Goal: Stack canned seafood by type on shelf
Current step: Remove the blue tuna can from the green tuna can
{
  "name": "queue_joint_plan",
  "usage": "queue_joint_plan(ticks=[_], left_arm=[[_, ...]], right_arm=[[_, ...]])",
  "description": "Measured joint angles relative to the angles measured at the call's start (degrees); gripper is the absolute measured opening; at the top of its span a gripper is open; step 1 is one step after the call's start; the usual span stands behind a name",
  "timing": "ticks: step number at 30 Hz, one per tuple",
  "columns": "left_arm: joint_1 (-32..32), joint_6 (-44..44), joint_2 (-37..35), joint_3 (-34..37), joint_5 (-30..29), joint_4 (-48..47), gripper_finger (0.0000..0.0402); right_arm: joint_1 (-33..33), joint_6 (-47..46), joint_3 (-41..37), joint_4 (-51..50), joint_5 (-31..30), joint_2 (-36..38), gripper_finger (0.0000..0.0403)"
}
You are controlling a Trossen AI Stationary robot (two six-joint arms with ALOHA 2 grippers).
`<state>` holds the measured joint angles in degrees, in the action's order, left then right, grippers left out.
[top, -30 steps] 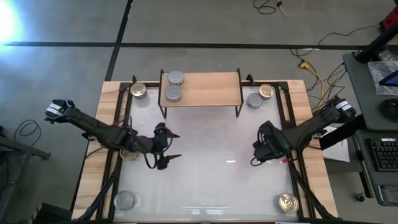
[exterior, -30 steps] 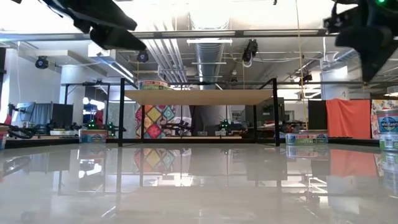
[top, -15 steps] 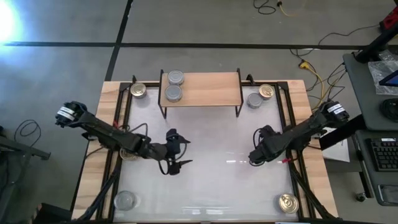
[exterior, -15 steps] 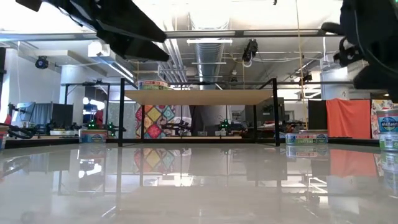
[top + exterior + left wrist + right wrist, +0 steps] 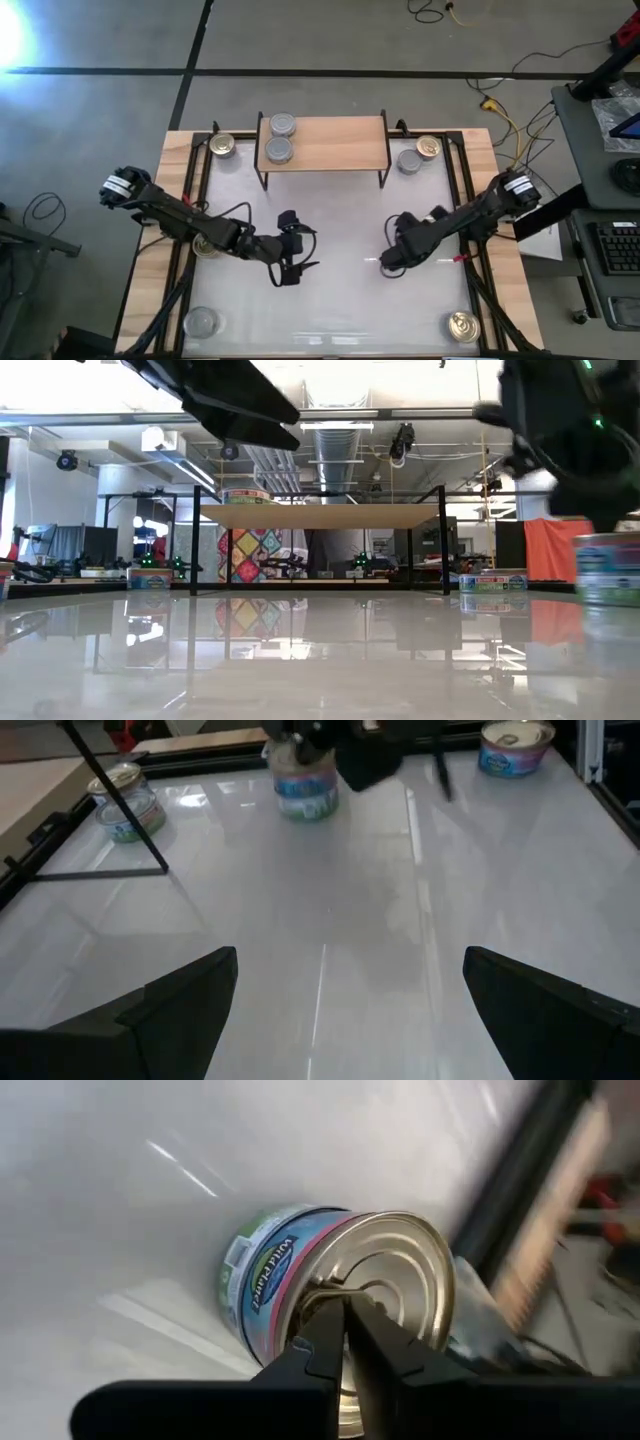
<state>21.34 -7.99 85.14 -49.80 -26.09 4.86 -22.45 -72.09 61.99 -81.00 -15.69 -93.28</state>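
right hand (image 5: 388,262): pinched shut against gold-topped can (image 5: 330,1305)
left hand (image 5: 297,254): wide, empty
shelf (image 5: 330,140): 11 o'clock of right hand

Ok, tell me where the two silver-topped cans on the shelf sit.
In the high view, the two silver-topped cans sit one behind the other at the left end of the shelf, near the gold-topped can on the table beside it.

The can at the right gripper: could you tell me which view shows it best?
The right wrist view: the can shows large, label and top plain, behind the right gripper. The left wrist view shows it small, the low view at the edge; the high view hides it.
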Motion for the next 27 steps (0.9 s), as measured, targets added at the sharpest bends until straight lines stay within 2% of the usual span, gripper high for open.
queue_joint_plan(ticks=[4, 9, 12, 16, 22, 24, 27], left_arm=[[0.0, -0.1, 0.0, 0.3, -0.7, -0.2, 0.0372], [0.0, -1.0, 0.0, 1.2, -2.0, -0.3, 0.0372], [0.1, -1.7, 0.0, 1.7, -2.0, -0.3, 0.0372], [0.2, -2.0, 0.0, 2.5, -2.0, 0.2, 0.0372], [0.2, -1.6, 0.0, 6.6, -1.9, 7.8, 0.0372], [0.2, -1.6, 0.0, 8.0, -1.9, 10.8, 0.0372], [0.2, -1.8, 0.0, 9.9, -1.9, 14.7, 0.0372]], right_arm=[[-0.6, 8.2, 6.8, 6.3, -5.2, -0.7, 0.0013], [-3.1, 23.9, 11.7, 18.5, -9.8, -0.3, 0.0013], [-5.3, 26.7, 13.6, 19.2, -12.8, 0.1, 0.0013], [-8.1, 23.1, 12.5, 14.7, -15.4, 1.7, 0.0013], [-9.3, 6.2, 5.7, 0.8, -15.8, 3.7, 0.0013], [-8.9, 2.7, 2.0, -0.3, -15.7, 4.6, 0.0013], [-7.5, 2.2, -3.5, 3.6, -13.6, 5.9, 0.0013]])
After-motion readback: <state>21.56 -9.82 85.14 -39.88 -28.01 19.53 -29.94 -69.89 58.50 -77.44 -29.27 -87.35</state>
